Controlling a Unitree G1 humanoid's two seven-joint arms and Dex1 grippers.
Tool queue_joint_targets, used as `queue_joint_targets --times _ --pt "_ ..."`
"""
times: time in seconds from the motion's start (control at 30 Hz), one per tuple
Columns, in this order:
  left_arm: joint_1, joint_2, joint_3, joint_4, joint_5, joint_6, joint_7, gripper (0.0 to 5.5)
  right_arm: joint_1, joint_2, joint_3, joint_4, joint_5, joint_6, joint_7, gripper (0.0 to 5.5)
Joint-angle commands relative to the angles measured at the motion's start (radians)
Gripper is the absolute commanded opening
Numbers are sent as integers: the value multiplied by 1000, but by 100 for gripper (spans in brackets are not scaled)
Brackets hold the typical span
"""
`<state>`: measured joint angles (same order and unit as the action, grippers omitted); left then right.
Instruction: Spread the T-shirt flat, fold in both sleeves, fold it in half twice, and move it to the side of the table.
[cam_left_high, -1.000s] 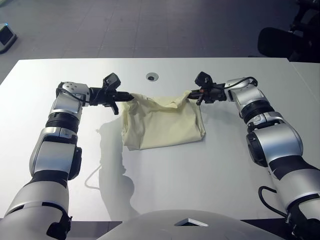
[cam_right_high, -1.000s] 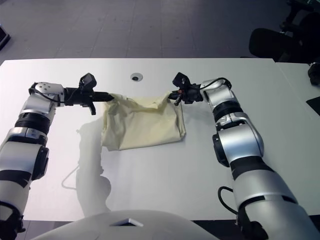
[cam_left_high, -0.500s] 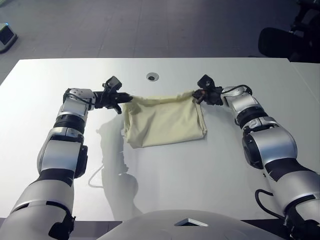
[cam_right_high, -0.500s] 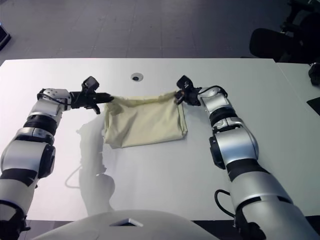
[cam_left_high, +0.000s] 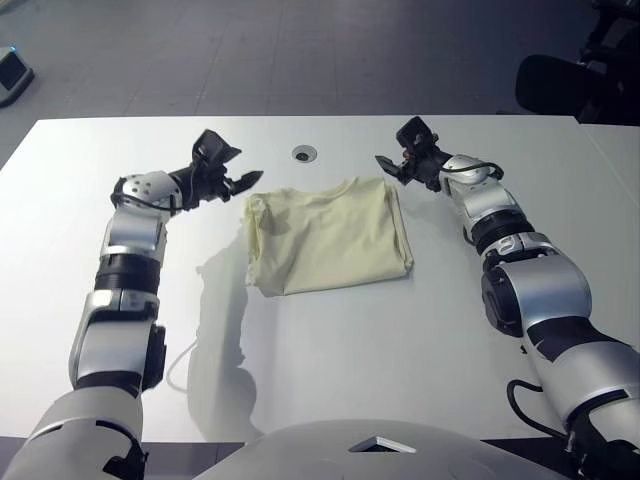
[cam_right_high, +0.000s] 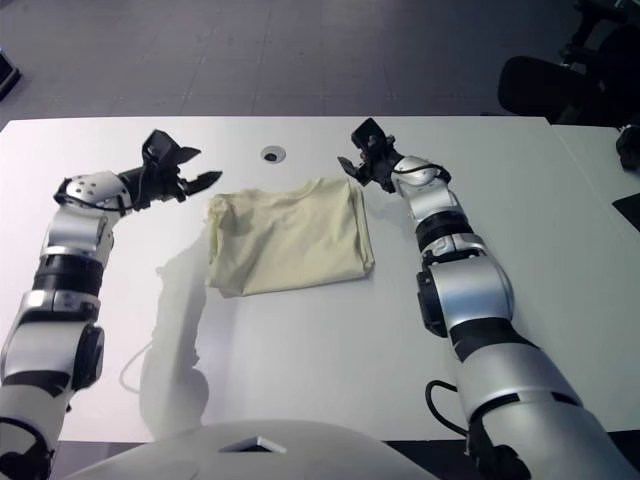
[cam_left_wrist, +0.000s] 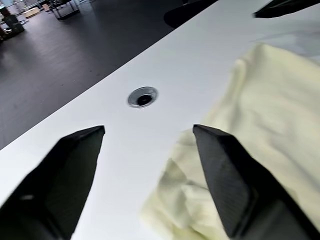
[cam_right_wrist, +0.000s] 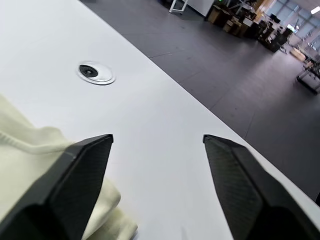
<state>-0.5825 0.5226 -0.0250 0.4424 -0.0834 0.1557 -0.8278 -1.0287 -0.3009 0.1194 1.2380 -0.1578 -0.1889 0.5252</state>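
Pale yellow fabric T-shirt (cam_left_high: 328, 235), folded to a rough rectangle, lies flat mid-width on the white counter (cam_left_high: 450, 340). Head views: left tool (cam_left_high: 245, 170) and right tool (cam_left_high: 393, 165) hover just beside its far corners, fingers apart, holding nothing. Left wrist view: spread dark fingers frame a bunched shirt corner and a round metal grommet (cam_left_wrist: 142, 97). Right wrist view: parted fingers over counter, shirt edge beside one finger.
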Motion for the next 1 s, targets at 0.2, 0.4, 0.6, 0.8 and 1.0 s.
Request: queue_joint_targets --times 0.2,0.4,0.6,0.8,1.0 --pt "317 79 -184 -550 137 193 25 477 68 -5 154 30 -175 -100 -28 477" --pt "352 163 -212 -510 238 137 35 540 112 -37 243 49 -280 -143 -62 539" --pt "339 182 -226 -466 241 108 -2 540 152 -100 316 28 -337 -203 -29 539" --pt "138 156 -284 -177 289 -63 -39 540 342 -253 343 -364 -221 -219 346 539" --pt "-116 96 -430 194 458 -336 17 540 601 -449 379 -1225 53 171 716 539"
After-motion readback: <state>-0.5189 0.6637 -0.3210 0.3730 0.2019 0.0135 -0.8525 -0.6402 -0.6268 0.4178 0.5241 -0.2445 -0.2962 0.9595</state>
